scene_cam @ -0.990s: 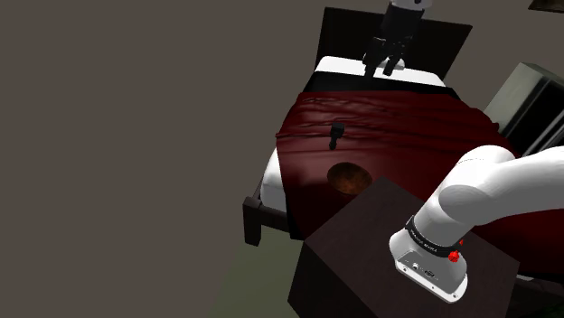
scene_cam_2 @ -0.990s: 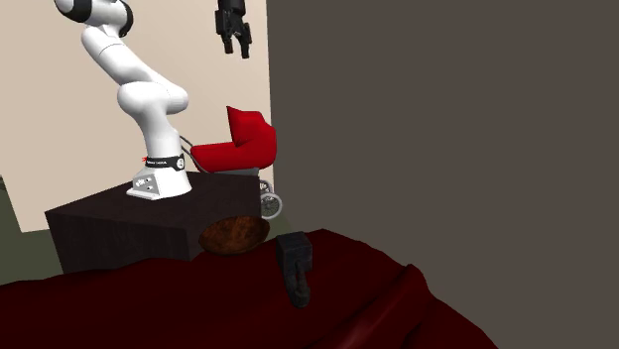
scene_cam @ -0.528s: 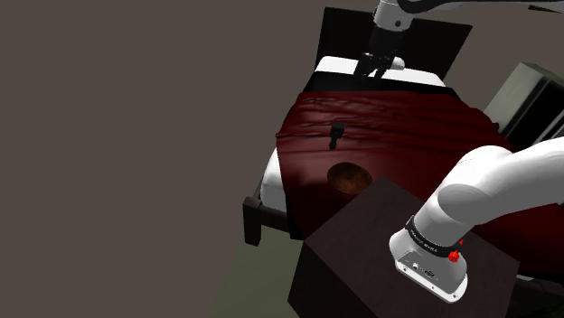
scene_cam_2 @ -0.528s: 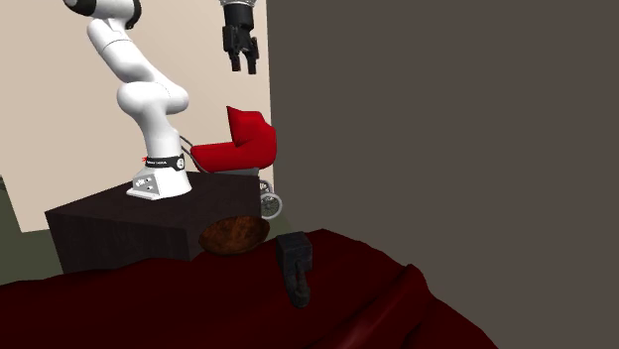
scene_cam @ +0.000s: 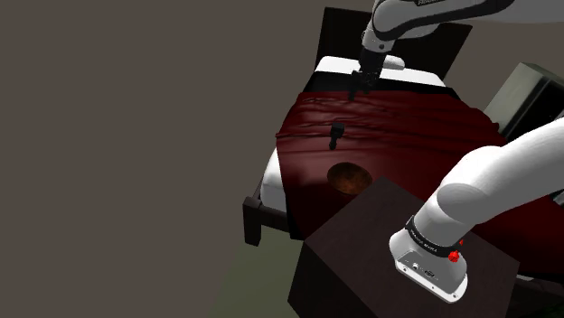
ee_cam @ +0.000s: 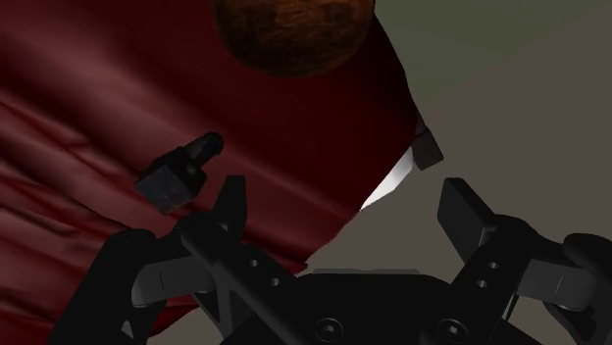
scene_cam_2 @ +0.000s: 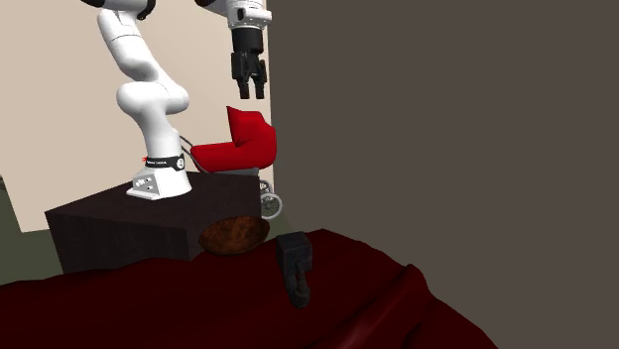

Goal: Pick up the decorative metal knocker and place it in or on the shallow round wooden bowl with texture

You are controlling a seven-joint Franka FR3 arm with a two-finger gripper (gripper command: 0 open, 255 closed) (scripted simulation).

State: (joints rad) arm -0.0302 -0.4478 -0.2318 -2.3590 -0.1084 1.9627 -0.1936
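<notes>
The dark knocker [scene_cam: 335, 133] lies on the dark red bed cover [scene_cam: 398, 126], a small blocky piece with a short arm [scene_cam_2: 295, 266]. The round brown textured bowl [scene_cam: 350, 177] rests on the cover near the stand [scene_cam_2: 234, 235]. My gripper [scene_cam: 355, 89] hangs in the air above the far end of the bed, open and with nothing between its fingers [scene_cam_2: 248, 91]. In the wrist view the knocker [ee_cam: 179, 173] sits just beyond one finger [ee_cam: 230, 201], and the bowl [ee_cam: 292, 34] lies farther out past it; the gripper [ee_cam: 348, 211] is over the cover's edge.
A dark headboard [scene_cam: 339, 32] and a white mattress end [scene_cam: 416, 77] close the bed's far side. The dark stand [scene_cam: 380, 253] is beside the bowl. A red pram [scene_cam_2: 238, 147] stands behind the stand. A pale cabinet [scene_cam: 533, 86] is at the shoulder view's right.
The gripper has come down and moved toward the shoulder view's left, closer to the knocker, still open. Knocker and bowl have not moved.
</notes>
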